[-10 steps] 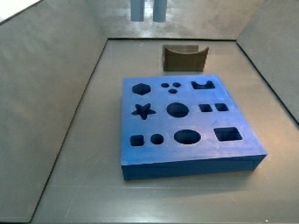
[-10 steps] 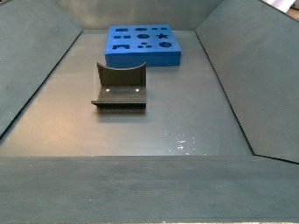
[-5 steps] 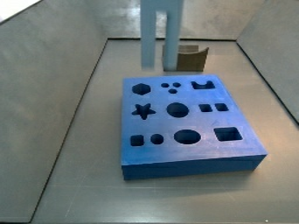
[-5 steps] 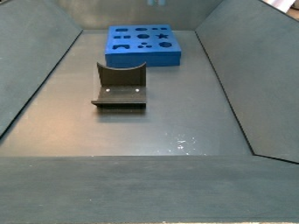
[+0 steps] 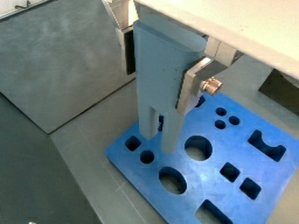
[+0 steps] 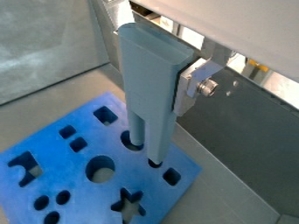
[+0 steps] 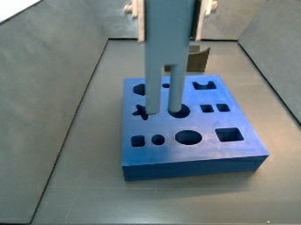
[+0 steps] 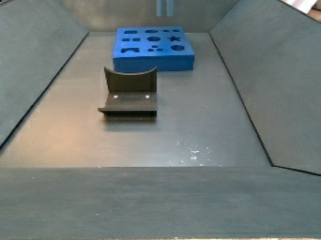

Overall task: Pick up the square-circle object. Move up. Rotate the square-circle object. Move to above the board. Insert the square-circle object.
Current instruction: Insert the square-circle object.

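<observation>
Tool (image 7: pixel 168 10): clenched on the square-circle object (image 7: pixel 166 48), held upright
Prongs: pointed down, just over the board (image 7: pixel 235 154)
Fixture (image 8: pixel 128 93): well apart

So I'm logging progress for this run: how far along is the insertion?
Pickup, lift and rotation look done: the gripper holds the square-circle object upright, prongs down, over the board. In hand is the descent; in a wrist view the prong tips are still above the board. Full seating and release are left.

Even, soft light, faint shadows, small glare spots on floor (image 8: pixel 194 150), low resolution, slightly blurred edges
</observation>
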